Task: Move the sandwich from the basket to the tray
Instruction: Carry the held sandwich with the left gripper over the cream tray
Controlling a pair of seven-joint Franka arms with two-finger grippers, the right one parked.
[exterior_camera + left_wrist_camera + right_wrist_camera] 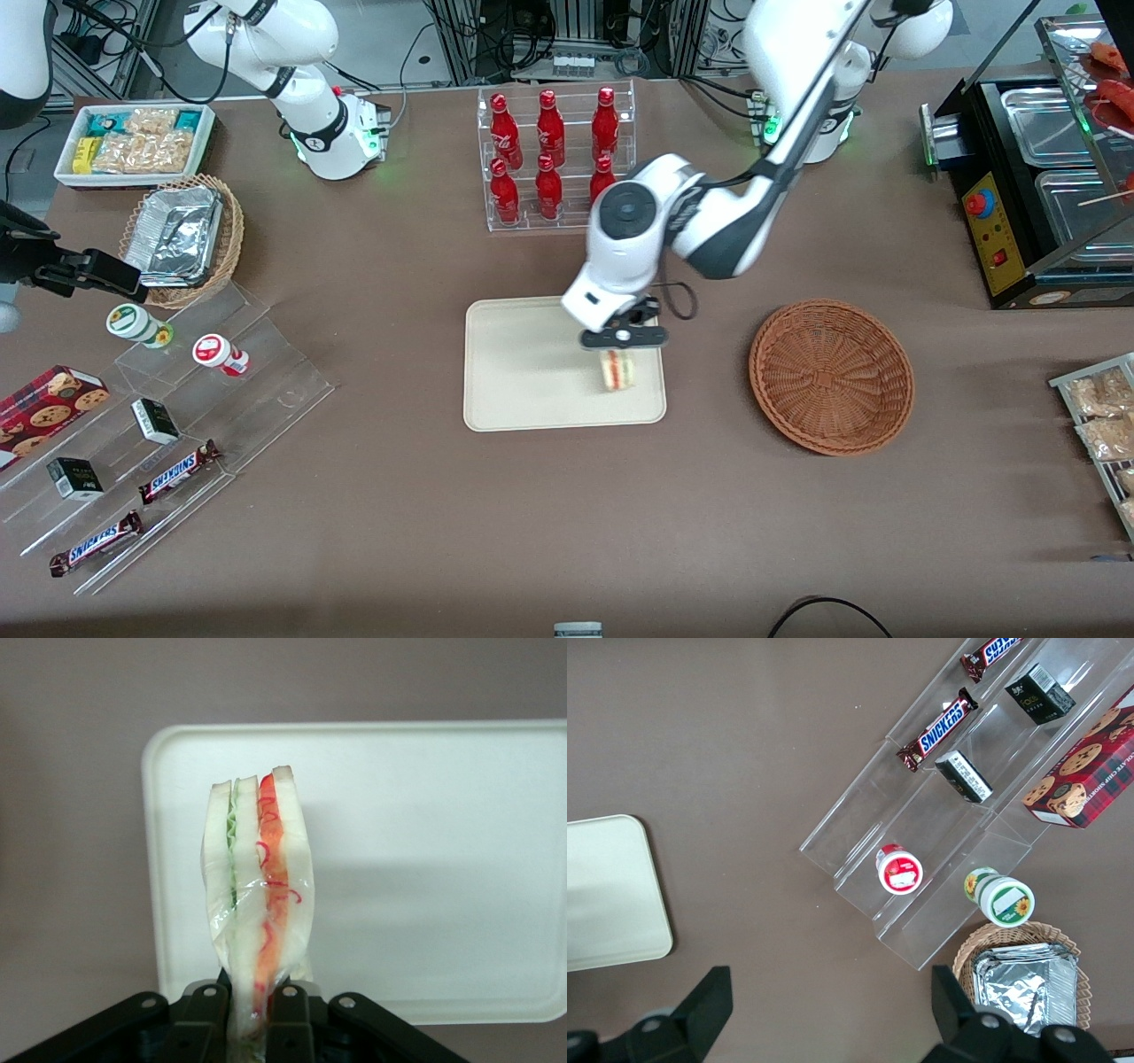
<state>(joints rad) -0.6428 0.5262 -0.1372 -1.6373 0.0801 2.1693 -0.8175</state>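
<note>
Sandwich (618,369) hangs clamped in the gripper (622,347), upright with its cut edge turned toward the front camera, over the part of the tray (523,372) nearest the basket (831,376). In the left wrist view the sandwich (259,895) shows white bread slices, a green layer and a red-orange layer under clear wrap, its base pinched between the black fingers (290,1014), which are closed on it. The cream tray (425,859) fills the area under it in that view; whether the sandwich already touches the tray surface or hovers just above it is hard to judge. The reddish-brown wicker basket sits on the brown table (399,496) beside the tray, toward the working arm's end, apart from it, and holds nothing that can be seen. A clear rack of red bottles (551,155) stands farther from the front camera than the tray. The tray's rounded corner (611,895) also shows in the right wrist view.
</note>
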